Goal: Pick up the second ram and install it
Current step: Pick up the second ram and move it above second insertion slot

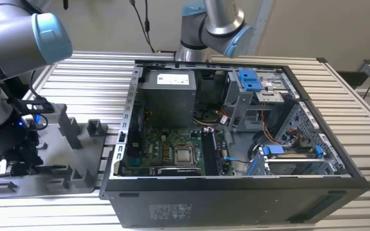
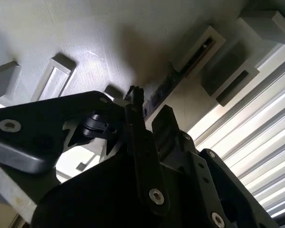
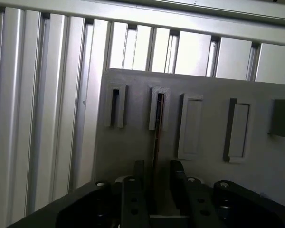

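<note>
The second ram (image 3: 157, 124) is a thin dark stick standing on edge in a slot of the grey tray (image 3: 128, 152). Its near end runs between my two fingers (image 3: 137, 187). My gripper (image 3: 156, 184) straddles that end, open, with a small gap on each side of the stick. In the second wrist view the ram (image 2: 180, 71) lies in the same slot and leads into the gripper (image 2: 149, 108). In the exterior view the gripper (image 1: 18, 166) is low over the tray (image 1: 66, 144) at the exterior view's left.
An open computer case (image 1: 236, 202) lies beside the tray, with its motherboard (image 1: 172, 149) and dark memory slots (image 1: 212, 153) facing up. A second arm (image 1: 211, 24) stands behind the case. Upright pegs (image 1: 69, 130) rise from the tray. The slatted metal table (image 1: 358, 120) surrounds everything.
</note>
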`<state>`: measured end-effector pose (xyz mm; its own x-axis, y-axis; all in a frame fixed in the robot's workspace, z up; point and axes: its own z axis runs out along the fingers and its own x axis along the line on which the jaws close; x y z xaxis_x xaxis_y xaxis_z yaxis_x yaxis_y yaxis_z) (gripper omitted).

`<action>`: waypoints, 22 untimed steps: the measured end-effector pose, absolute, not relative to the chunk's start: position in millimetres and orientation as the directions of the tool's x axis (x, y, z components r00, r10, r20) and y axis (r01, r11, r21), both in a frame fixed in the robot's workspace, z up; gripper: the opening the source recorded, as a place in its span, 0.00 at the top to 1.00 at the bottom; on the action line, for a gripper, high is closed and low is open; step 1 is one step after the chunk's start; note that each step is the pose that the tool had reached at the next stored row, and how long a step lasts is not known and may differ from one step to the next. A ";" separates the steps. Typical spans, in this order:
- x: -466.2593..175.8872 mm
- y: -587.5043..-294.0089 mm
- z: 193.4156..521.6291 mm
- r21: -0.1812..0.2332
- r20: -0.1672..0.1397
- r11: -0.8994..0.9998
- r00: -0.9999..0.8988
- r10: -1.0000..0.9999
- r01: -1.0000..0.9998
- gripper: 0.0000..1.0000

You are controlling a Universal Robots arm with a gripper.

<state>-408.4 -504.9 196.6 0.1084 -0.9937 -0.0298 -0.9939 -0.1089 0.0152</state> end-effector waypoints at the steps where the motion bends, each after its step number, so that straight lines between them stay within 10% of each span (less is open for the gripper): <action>1: -408.4 -504.9 196.5 0.015 -0.030 -0.109 0.108 -0.994 -0.994 0.66; 5: -408.4 -504.9 196.5 0.015 -0.030 -0.109 0.108 -0.994 -0.994 0.85; 22: -408.4 -504.9 204.6 0.015 -0.029 -0.109 0.108 -0.994 -0.994 0.86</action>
